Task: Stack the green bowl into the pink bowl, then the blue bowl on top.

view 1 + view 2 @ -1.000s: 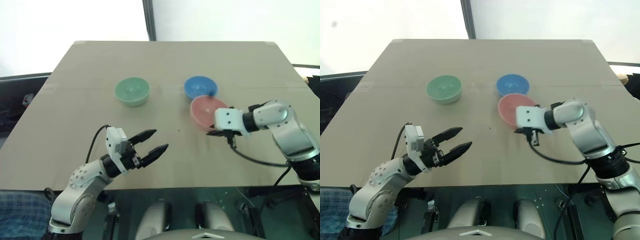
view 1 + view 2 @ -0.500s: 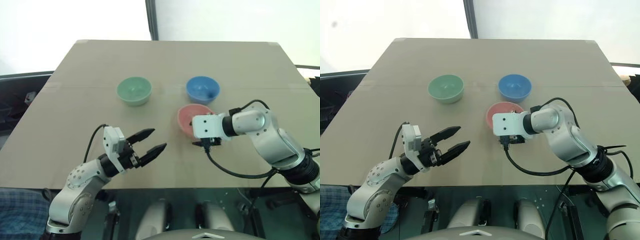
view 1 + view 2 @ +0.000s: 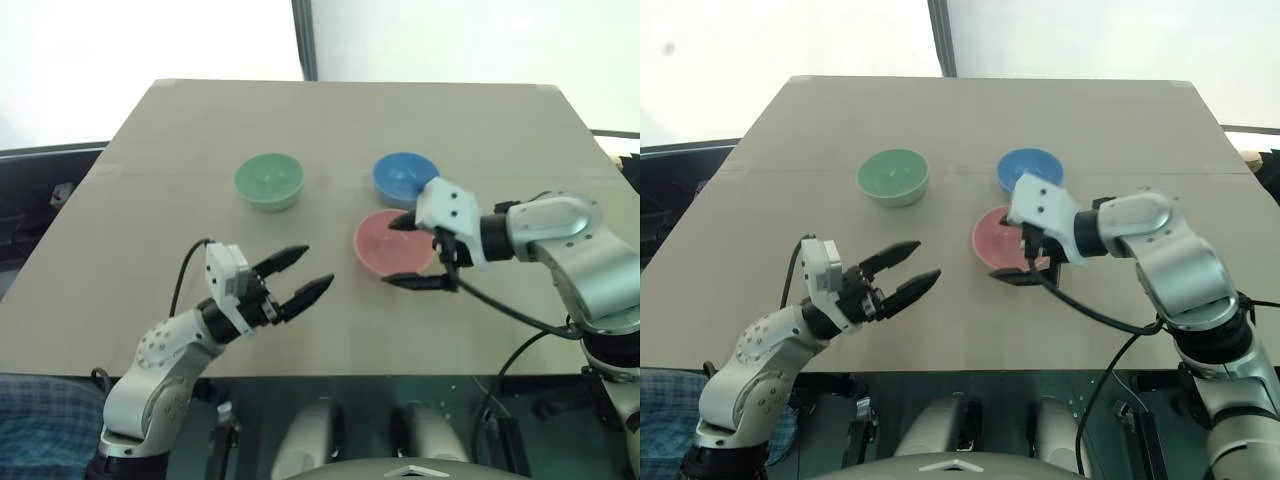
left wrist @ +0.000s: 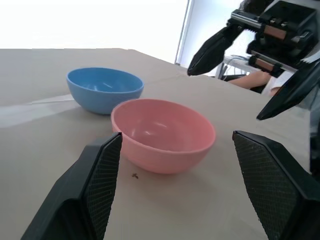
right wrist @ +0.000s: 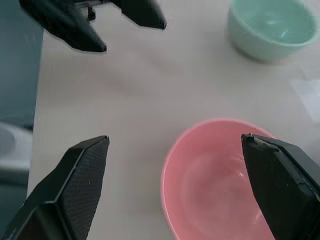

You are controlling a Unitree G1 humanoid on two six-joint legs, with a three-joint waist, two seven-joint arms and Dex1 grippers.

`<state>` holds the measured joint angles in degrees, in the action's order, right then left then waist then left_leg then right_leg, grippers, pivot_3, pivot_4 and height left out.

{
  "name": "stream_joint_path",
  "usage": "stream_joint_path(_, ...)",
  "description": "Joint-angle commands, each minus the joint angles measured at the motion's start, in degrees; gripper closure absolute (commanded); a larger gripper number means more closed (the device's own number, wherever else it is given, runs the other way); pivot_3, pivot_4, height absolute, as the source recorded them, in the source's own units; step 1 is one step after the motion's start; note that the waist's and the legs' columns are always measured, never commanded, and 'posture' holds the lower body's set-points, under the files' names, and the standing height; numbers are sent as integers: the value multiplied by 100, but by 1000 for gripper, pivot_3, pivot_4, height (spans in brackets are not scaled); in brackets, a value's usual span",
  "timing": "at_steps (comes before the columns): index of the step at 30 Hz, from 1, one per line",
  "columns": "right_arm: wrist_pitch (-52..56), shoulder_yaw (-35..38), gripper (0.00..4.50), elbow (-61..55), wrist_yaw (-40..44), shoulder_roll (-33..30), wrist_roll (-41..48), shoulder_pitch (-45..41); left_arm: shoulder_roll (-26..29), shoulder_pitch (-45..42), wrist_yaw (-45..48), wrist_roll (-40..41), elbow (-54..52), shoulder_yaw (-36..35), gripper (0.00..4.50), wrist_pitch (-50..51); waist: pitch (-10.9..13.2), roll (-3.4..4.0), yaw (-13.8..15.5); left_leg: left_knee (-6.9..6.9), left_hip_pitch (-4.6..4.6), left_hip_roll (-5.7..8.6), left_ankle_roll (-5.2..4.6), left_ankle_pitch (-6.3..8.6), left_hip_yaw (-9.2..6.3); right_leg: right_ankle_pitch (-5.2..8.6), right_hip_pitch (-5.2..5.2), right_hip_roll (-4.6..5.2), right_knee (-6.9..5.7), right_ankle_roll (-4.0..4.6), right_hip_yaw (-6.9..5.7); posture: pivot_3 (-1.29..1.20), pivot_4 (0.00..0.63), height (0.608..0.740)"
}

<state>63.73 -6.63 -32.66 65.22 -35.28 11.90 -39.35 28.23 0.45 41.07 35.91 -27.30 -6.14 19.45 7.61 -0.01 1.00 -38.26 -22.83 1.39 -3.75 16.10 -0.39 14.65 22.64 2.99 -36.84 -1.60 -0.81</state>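
Observation:
The pink bowl [image 3: 385, 246] stands upright near the middle of the table, with the blue bowl [image 3: 403, 178] just behind it and a small gap between them. Farther left sits the green bowl [image 3: 269, 181]. My right gripper [image 3: 390, 252] hovers open over the pink bowl's right side, one finger above the rim and one in front of it, holding nothing. Open and empty, my left gripper [image 3: 318, 266] hangs above the table's front left and points toward the pink bowl [image 4: 162, 135]. The right wrist view shows the pink bowl [image 5: 220, 180] just beneath the fingers and the green bowl [image 5: 272, 27] beyond.
The bowls rest on a tan cardboard-covered table [image 3: 200, 130]. A seam runs across the tabletop near the green and blue bowls. Dark floor and equipment lie beyond the left and right edges.
My right gripper dragged the pink bowl left, away from the blue bowl, then opened, let it go and rose. The left gripper lifted slightly.

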Motion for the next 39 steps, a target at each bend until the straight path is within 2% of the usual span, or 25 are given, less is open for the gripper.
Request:
stream_joint_path(1, 600, 849, 64, -211, -276, -34, 596, -218, 174, -466, -332, -352, 166, -97, 779, 98, 0, 0, -18, -1, 0, 0, 0, 0, 0, 0, -1, 0, -1, 0, 0, 0, 150, 740)
stream_joint_path(5, 1184, 1633, 64, -183, -543, -59, 1250, -530, 806, -1397, -536, -1327, 773, 167, 779, 293, 3, 1, -43, 5, -1, 0, -1, -1, 3, -1, 3, -3, -2, 1, 2, 0, 150, 740)
stream_joint_path(9, 1570, 2229, 64, -199, -849, 116, 1894, -857, 1192, -2324, -326, -2034, 1648, 556, 779, 96, 2, 0, -37, 15, -4, 0, 19, -13, 1, 0, 7, -6, 1, 1, 1, 0, 150, 740)
stream_joint_path(13, 1670, 2701, 64, -256, -1202, 291, 2456, -1145, 1337, -3257, -26, -2707, 2808, 991, 779, -358, 3, -1, -35, 16, -9, 5, 20, -15, 2, 0, 7, -3, 4, 1, 2, 0, 150, 740)
stream_joint_path(17, 1707, 2919, 64, -370, -1472, 213, 2867, -1180, 1357, -3802, 287, -3205, 3632, 1381, 779, -758, 4, -3, -25, 18, -14, 7, 17, -13, 2, 0, 10, -1, 7, 0, 1, 0, 150, 740)
stream_joint_path(26, 1480, 3266, 64, -360, -1990, -370, 3454, -1005, 1169, -4467, 575, -3877, 4867, 1811, 779, -1039, 6, -6, -28, 15, -19, 6, 13, -12, 2, 0, 13, 2, 4, 0, 1, 0, 150, 740)
stream_joint_path(37, 1132, 3562, 64, -249, -2351, -945, 4138, -718, 1088, -4708, 850, -4400, 5694, 2063, 779, -976, 7, -8, -32, 14, -21, 4, -8, 0, 3, 0, 14, 2, 4, 0, 1, 0, 150, 740)
stream_joint_path(39, 1055, 3617, 0, -216, -2361, -1033, 4315, -633, 1057, -4727, 882, -4432, 5751, 2039, 1277, -985, 7, -8, -31, 12, -22, 4, -9, 1, 3, 0, 14, 2, 4, 0, 2, 0, 150, 740)
